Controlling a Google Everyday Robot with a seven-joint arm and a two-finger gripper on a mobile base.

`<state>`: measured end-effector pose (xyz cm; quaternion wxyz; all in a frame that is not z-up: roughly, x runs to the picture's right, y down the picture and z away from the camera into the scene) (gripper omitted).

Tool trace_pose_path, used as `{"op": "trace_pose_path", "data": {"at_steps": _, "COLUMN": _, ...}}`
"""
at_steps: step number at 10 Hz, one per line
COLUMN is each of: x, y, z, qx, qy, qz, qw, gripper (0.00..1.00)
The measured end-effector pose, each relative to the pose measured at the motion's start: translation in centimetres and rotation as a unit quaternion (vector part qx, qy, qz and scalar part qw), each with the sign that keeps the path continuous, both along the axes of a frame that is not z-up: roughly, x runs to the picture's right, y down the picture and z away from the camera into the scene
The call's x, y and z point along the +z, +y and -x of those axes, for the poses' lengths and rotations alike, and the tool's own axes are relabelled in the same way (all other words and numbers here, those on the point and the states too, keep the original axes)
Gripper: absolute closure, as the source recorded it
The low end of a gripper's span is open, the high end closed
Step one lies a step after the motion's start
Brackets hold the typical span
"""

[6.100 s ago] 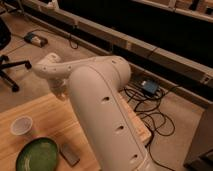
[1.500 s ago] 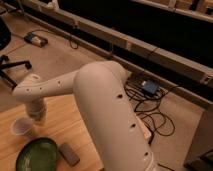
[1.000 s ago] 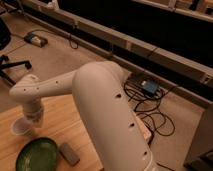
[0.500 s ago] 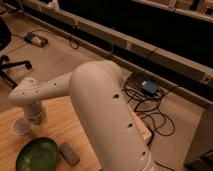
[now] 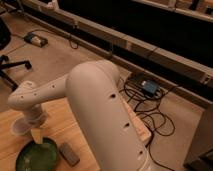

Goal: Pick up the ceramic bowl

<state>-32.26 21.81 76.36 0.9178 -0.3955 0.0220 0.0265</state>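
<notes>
The ceramic bowl (image 5: 36, 157) is dark green, round and shallow, and sits on the wooden table (image 5: 75, 125) at the lower left. Its lower edge is cut off by the frame. My gripper (image 5: 36, 134) hangs down from the white arm (image 5: 95, 105), just above the bowl's far rim. A small translucent plastic cup (image 5: 18, 128) stands just left of the gripper, partly hidden behind the wrist.
A grey rectangular block (image 5: 69, 153) lies on the table right of the bowl. The table's right edge (image 5: 142, 131) drops to the floor, where a blue box (image 5: 149, 88) and black cables lie. An office chair base (image 5: 11, 69) stands at the far left.
The arm has swung left and down from over the table's far edge. The gripper has come down past the cup to the bowl's far rim. Bowl, cup and block have not moved.
</notes>
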Motion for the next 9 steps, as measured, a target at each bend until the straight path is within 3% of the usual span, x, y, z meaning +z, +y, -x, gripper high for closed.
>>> {"op": "trace_pose_path", "data": {"at_steps": 3, "x": 1.8, "y": 1.4, "z": -0.2, "qx": -0.027, "qy": 0.029, "qz": 0.027, "qw": 0.9988, "gripper": 0.2}}
{"op": "trace_pose_path", "data": {"at_steps": 8, "x": 3.7, "y": 2.6, "z": -0.7, "qx": -0.031, "qy": 0.048, "qz": 0.076, "qw": 0.9954, "gripper": 0.2}}
{"op": "trace_pose_path", "data": {"at_steps": 9, "x": 3.8, "y": 2.6, "z": -0.9, "qx": -0.03, "qy": 0.05, "qz": 0.083, "qw": 0.9948, "gripper": 0.25}}
